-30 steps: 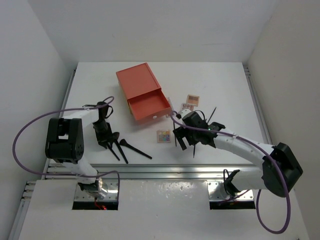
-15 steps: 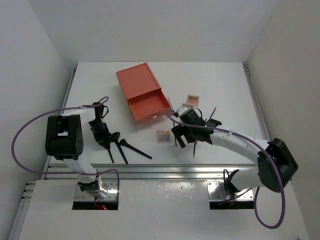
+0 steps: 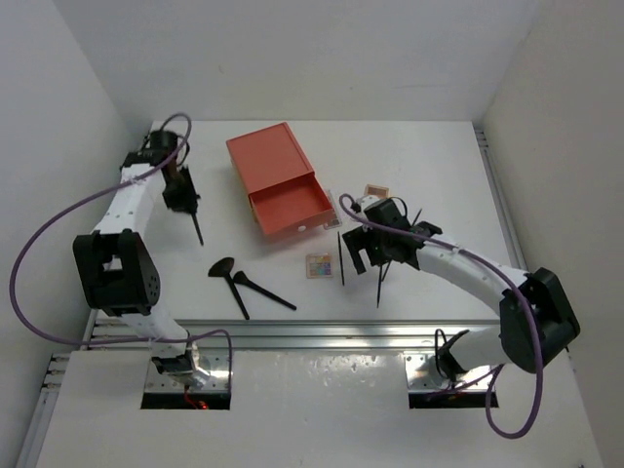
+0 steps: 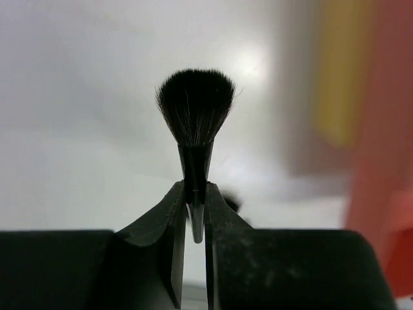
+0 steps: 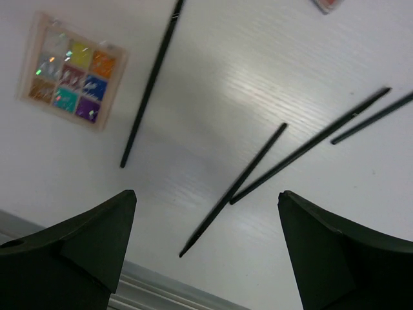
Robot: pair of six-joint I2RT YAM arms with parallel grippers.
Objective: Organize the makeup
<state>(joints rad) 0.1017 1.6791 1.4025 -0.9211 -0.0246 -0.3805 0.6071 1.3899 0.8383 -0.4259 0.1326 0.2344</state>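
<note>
Black brush [image 4: 195, 110], pinched by its thin handle in my left gripper [image 4: 195, 201] aloft left of the orange box [image 3: 273, 161], may, I reckon, swivel or slip; right gripper [image 5: 206, 226] hangs spread over dark sticks [image 5: 303, 145].

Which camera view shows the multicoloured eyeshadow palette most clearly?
The right wrist view: the multicoloured eyeshadow palette lies in its upper left corner, and its nine coloured pans can be told apart. The top external view shows it only as a small pale square. The left wrist view does not show it.
</note>
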